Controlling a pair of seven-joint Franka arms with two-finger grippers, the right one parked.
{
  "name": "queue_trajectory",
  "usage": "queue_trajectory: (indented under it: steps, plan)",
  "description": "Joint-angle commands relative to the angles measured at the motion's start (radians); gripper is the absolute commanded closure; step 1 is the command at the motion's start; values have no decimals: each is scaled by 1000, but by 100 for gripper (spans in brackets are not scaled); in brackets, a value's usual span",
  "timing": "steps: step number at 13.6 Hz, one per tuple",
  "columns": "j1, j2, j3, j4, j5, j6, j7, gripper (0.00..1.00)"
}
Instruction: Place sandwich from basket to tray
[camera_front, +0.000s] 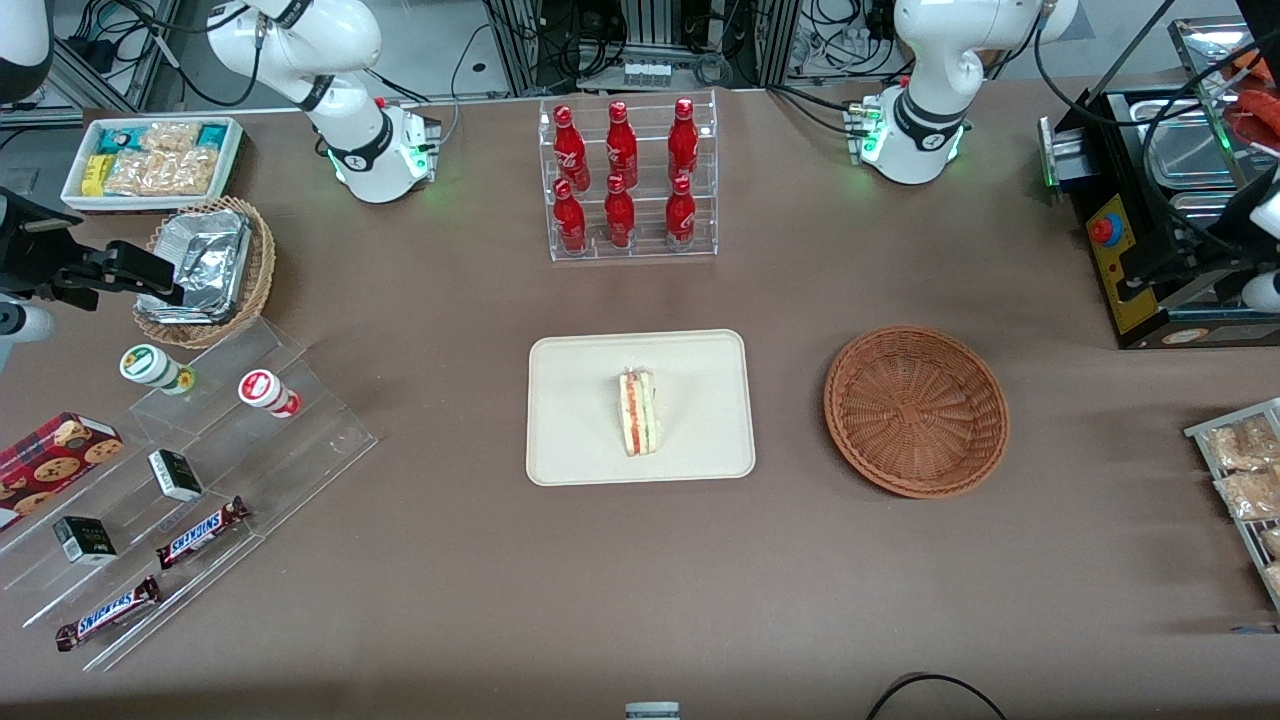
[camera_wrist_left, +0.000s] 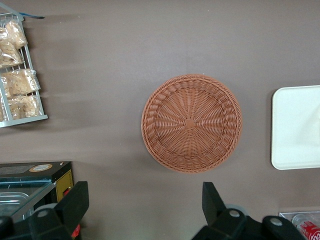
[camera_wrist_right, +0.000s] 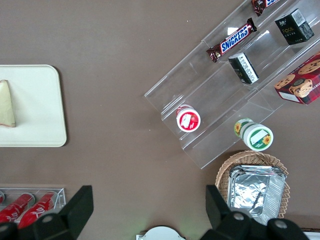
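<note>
My tool (camera_wrist_left: 145, 210) released, fingers spread, hanging above basket (camera_wrist_left: 191, 123). Sandwich (camera_front: 638, 411) on tray (camera_front: 580, 420), mid-counter. Tray cut off in wrist view.

We see our working arm (camera_front: 925, 90) as a glossy white, rounded Franka body with black bands at its joints, a green light glowing at its base, and black cables trailing from it. In the wrist view our claw (camera_wrist_left: 145, 202) has two black wedge-shaped fingers (camera_wrist_left: 75, 200), spread wide, on dark mounts with grey round screws.
</note>
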Motion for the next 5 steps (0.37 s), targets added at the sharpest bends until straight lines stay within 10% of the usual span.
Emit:
queue_trajectory:
  steps: [1,5]
  plan:
    - [14,47,-14,65,-15,-34,-54,0]
    - [15,64,-14,88,-6,-35,-52,0]
